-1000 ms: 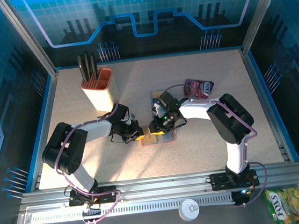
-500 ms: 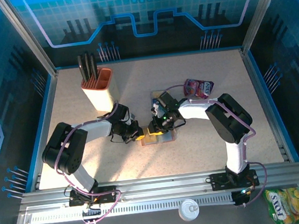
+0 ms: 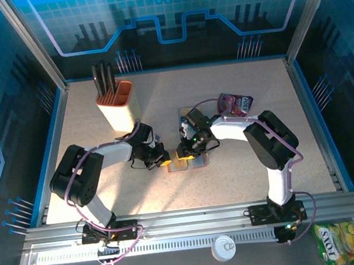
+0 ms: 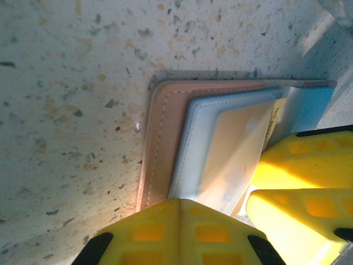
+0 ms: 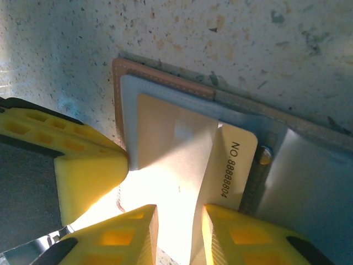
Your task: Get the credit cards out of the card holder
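Overhead, the last second brings no visible shift: both arms and the holder sit where they were. Judged: the grip is not yet set and the pull has not begun.

- Far left, back: orange-and-cream knife block (image 3: 116, 110), upright, well apart from the work.
- Left fingers (image 4: 176, 232): clenched on nothing, their tip pressing on the near edge of the brown leather card holder (image 4: 160, 138). They appear to pin it to the speckled table (image 3: 233, 177).
- The card holder lies open and flat at mid-table, between the two wrists, grey-blue pocket up.
- A yellow-tan plastic card (image 5: 182, 149) sits mostly in that pocket. Its numbered end sticks out toward the right fingers (image 5: 127, 237).
- Right fingers: part-closed, and they have yet to nip the card's exposed edge. Any contact is hard to see.
- A light blue strip shows past the card in the left wrist view; card or lining, cannot tell.
- Right, back: purple-pink snack pouch (image 3: 235, 104), near the right forearm, apart from the holder.

Edges and room:
- The holder is well clear of every table rim.
- Bare table lies on the near side and to the right.
- The pouch and the right arm's own links crowd the far right.
- Judged: sliding the card out toward the near right has the most room. If the pin slips, the holder is likely to drag along.
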